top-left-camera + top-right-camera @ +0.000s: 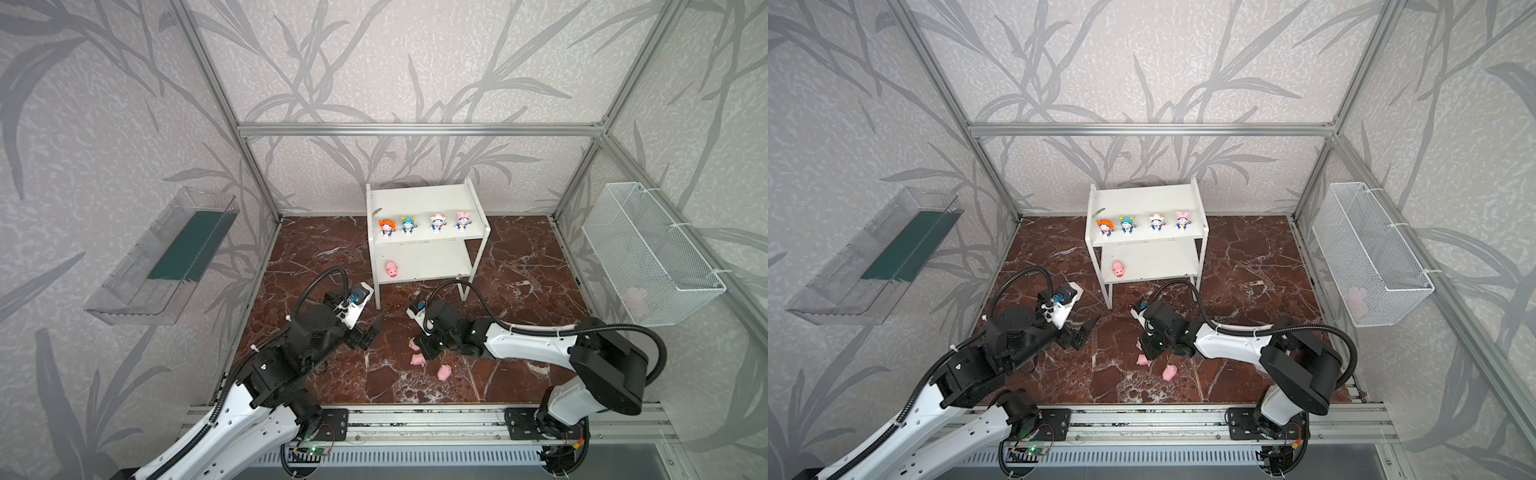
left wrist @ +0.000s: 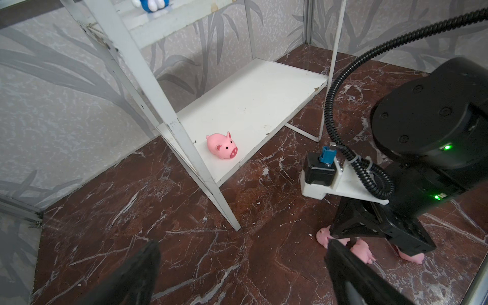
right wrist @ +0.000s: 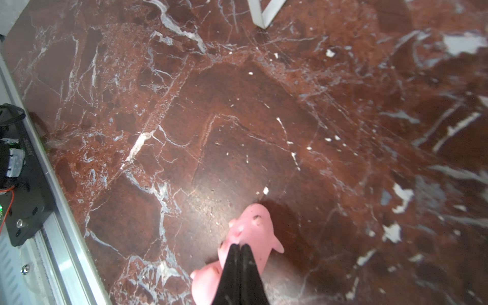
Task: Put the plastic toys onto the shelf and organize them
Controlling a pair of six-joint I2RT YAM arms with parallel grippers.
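The white shelf (image 1: 424,199) (image 1: 1142,199) stands at the back of the marble floor. Its top board carries a row of figurines with orange (image 1: 386,227), teal (image 1: 409,225), white (image 1: 435,222) and pink (image 1: 461,220) headgear. One pink pig (image 1: 392,269) (image 2: 221,145) stands on the lower board. Three more pigs (image 1: 417,359) (image 1: 444,372) (image 1: 412,344) lie on the floor in front. My right gripper (image 1: 424,353) (image 3: 239,247) is shut, tips together against a floor pig (image 3: 253,227); whether they pinch it I cannot tell. My left gripper (image 1: 374,332) (image 2: 243,245) hangs open and empty over bare floor.
A clear tray with a green base (image 1: 166,257) hangs on the left wall. A white mesh basket (image 1: 648,253) on the right wall holds something pale pink (image 1: 636,299). The shelf's thin front legs (image 2: 211,190) stand close to both grippers. An aluminium rail (image 3: 66,237) edges the floor.
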